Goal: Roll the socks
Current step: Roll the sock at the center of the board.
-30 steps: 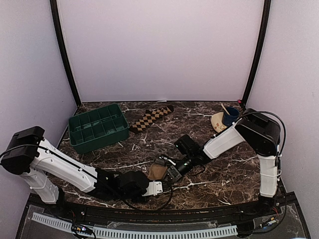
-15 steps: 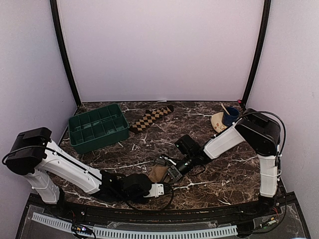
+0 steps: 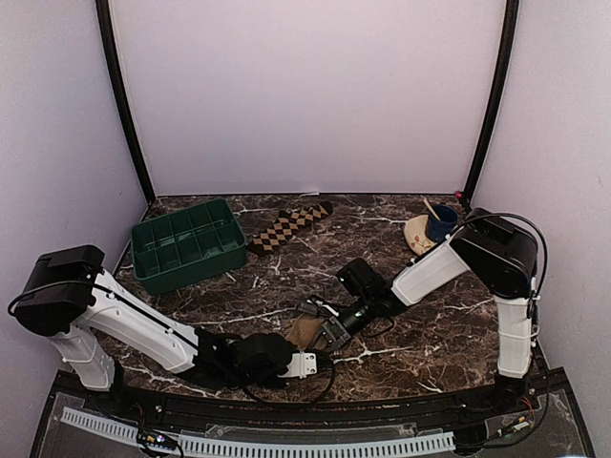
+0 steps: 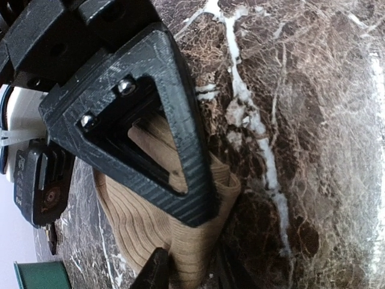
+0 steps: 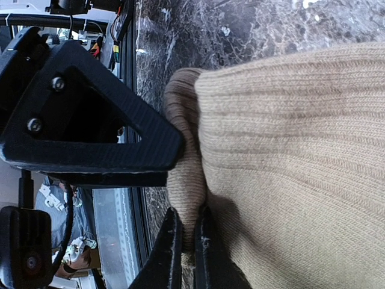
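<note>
The tan sock [image 3: 304, 330] lies bunched in a partial roll near the table's front middle. In the right wrist view its ribbed fabric [image 5: 289, 156] fills the right half of the frame, and my right gripper [image 5: 186, 253] is shut on a narrow fold of it. The left wrist view shows that sock [image 4: 141, 226] with my left gripper [image 4: 194, 274] straddling its folded edge. The jaws stand apart, and a dark gap shows beside one finger. In the top view my left gripper [image 3: 307, 355] comes from the left and my right gripper [image 3: 323, 329] from the right. The checkered sock [image 3: 289, 227] lies flat at the back.
A green tray [image 3: 186, 245] with dividers stands at the back left. A tan bowl [image 3: 417, 234] and a blue cup [image 3: 441, 222] sit at the back right. The right gripper's triangular finger [image 4: 144, 120] crosses the left wrist view just above the sock.
My left arm has slid a little to the right along the front edge, and its jaws have widened around the sock's fold. The right gripper has kept its pinch and place.
</note>
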